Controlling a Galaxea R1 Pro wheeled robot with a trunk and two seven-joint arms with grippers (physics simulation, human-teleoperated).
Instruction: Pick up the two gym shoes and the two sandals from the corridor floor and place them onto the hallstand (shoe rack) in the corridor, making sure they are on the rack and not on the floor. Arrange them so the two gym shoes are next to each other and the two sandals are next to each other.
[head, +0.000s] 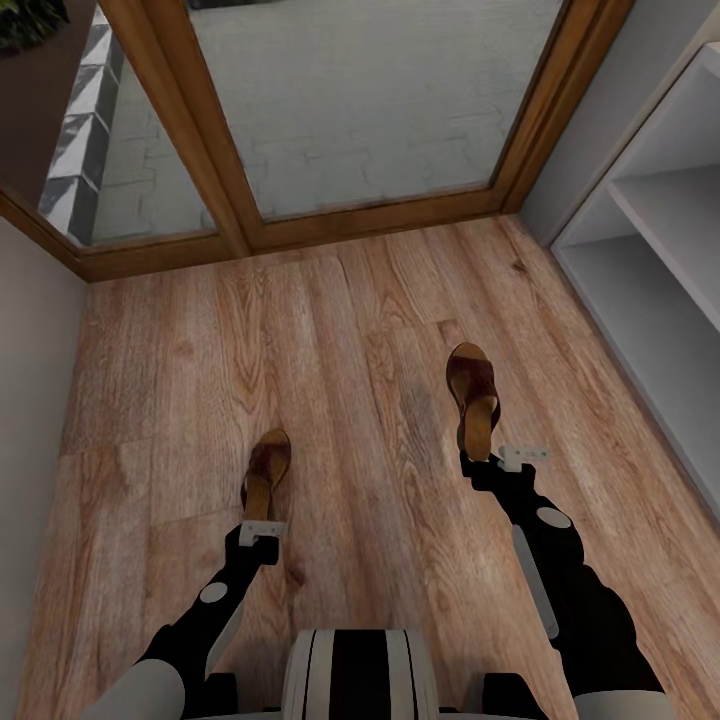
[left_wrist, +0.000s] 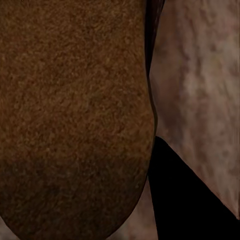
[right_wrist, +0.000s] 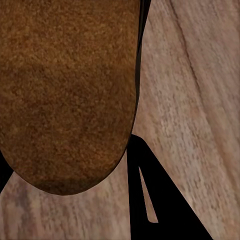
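Closest to the head cam is my own trunk (head: 357, 672), striped black and white at the bottom edge, with both arms reaching forward from it.

Going from the left: my left claw (head: 262, 531) sits right at the heel end of the left sandal (head: 267, 468), which is held above the corridor floor (head: 330, 340) with its toe pointing away from me. The left wrist cam has the tan insole (left_wrist: 75, 115) right up against the lens, plus a dark finger (left_wrist: 185, 200) off to one side, so the claw is at the sandal. It's actually clamped on the heel, not just spread around it.

Same story on the other side: the right claw (head: 495, 462) is at the heel of the right sandal (head: 475, 398), which is a bit further ahead and nearer the hallstand (head: 660, 250). The right wrist cam has that insole (right_wrist: 70, 90) close up, again with a dark finger (right_wrist: 150, 195) beside it. Grip state — clamped as well.

Progress-wise, I'd say we're near the start. Both sandals look like they're held above the planks, well apart from each other, and the bit of rack I can see at the right edge has bare pale shelves. The gym shoes aren't in front of me at the moment, so I can't say where those stand. Left to do as I read it: swing right, park both sandals side by side on a shelf, then deal with the sneakers.
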